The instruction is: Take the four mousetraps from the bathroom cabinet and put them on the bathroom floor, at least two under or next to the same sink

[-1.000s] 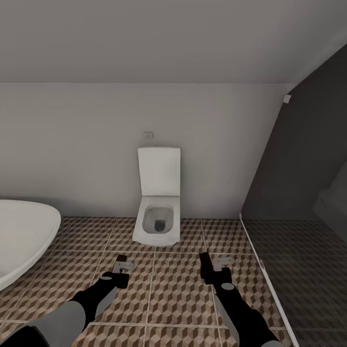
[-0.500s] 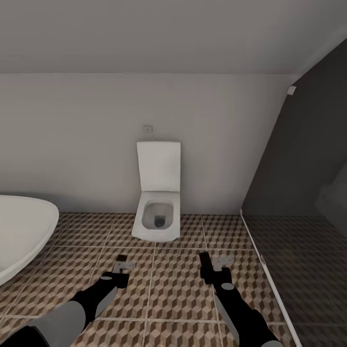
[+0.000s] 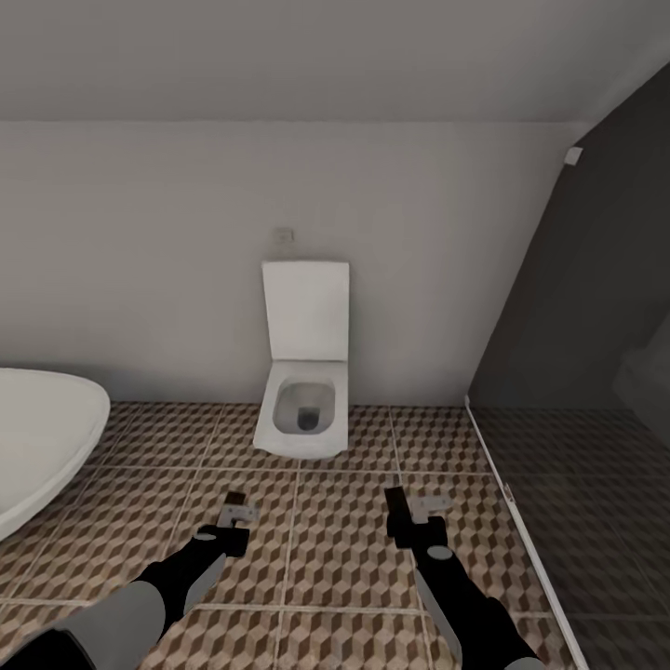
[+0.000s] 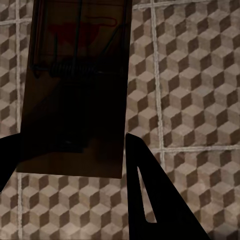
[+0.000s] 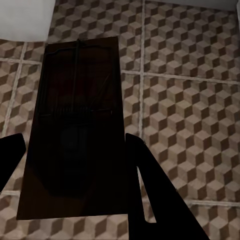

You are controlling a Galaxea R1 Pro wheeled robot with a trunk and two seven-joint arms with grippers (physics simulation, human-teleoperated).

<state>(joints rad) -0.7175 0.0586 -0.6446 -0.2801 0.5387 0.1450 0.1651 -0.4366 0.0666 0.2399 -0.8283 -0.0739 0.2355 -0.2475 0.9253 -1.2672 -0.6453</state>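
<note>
Both arms reach out low over the cube-patterned floor (image 3: 344, 558). The left tool (image 3: 234, 521), at about 7 o'clock in the head view, is clamped on a dark wooden mousetrap (image 4: 75, 85); its black fingers (image 4: 150, 195) press the trap's edges, with the spring and wire showing on top. The right tool (image 3: 414, 516), at about 5 o'clock, grips a second mousetrap (image 5: 77, 135) the same way, held flat above the tiles. Straight ahead at 12 o'clock a white toilet (image 3: 302, 409) stands against the pale wall, lid up. A white tub (image 3: 42, 437) curves in at 9 o'clock, and a dark glass screen (image 3: 577, 372) rises at 3 o'clock.
</note>
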